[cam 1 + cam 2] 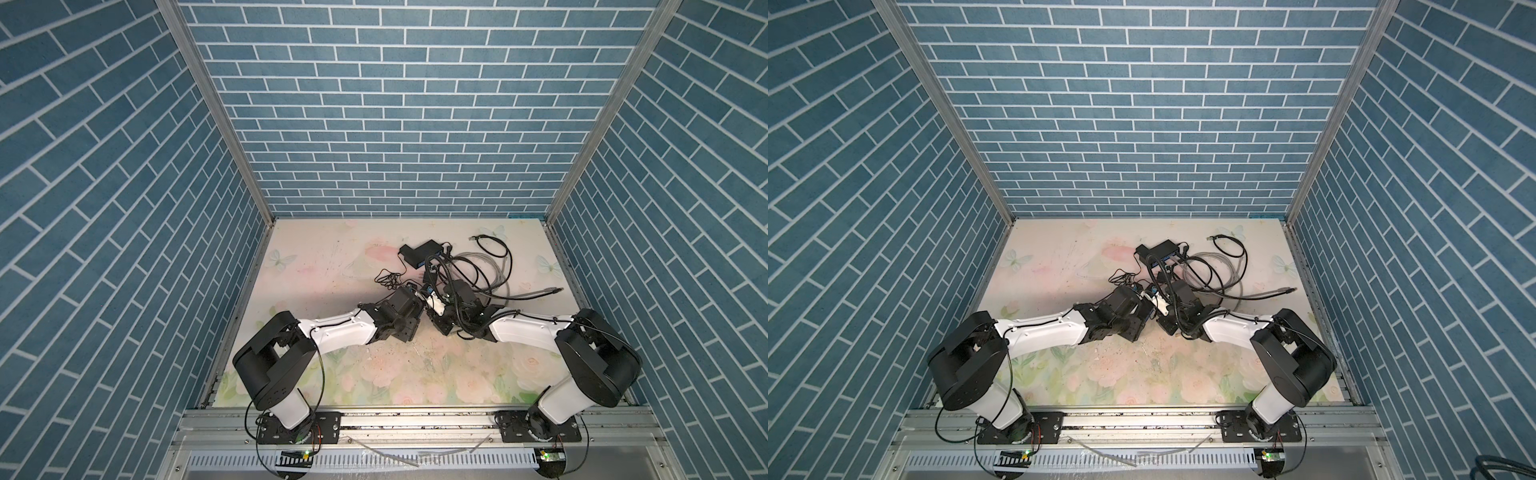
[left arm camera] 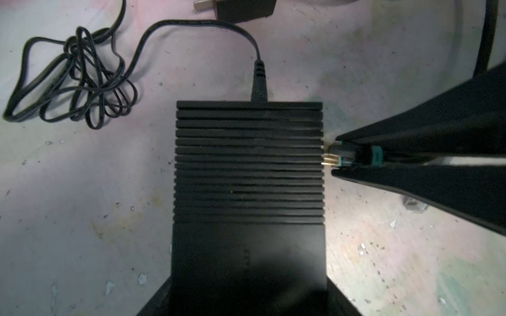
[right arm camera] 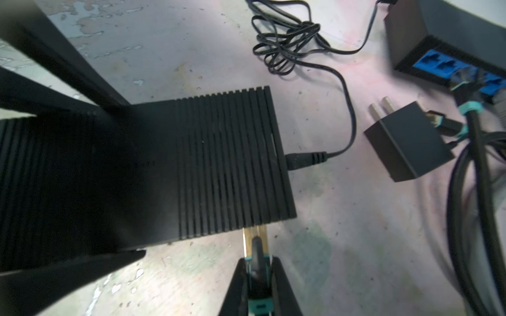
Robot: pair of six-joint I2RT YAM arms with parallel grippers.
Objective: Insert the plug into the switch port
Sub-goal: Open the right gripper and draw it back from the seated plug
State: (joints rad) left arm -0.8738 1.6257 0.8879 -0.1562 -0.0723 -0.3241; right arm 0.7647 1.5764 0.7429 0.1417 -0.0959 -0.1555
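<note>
- The left gripper (image 3: 131, 177) stood wide, clamped across the ribbed black switch (image 3: 232, 164), apparently to brace it against the push.
- The right gripper (image 3: 258, 262) was nearly closed, pinching the plug (image 3: 254, 238) behind its clear head, leaving the nose free.
- The plug met the switch's side face, presumably at a port hidden from view; whether it had seated could not be told.

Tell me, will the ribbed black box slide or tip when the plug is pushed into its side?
Likely holds: the left gripper clamps the box across its width. Its low, wide, rigid-looking shell seems unlikely to tip. The thin cord at its end lies slack, so it should barely tug.
</note>
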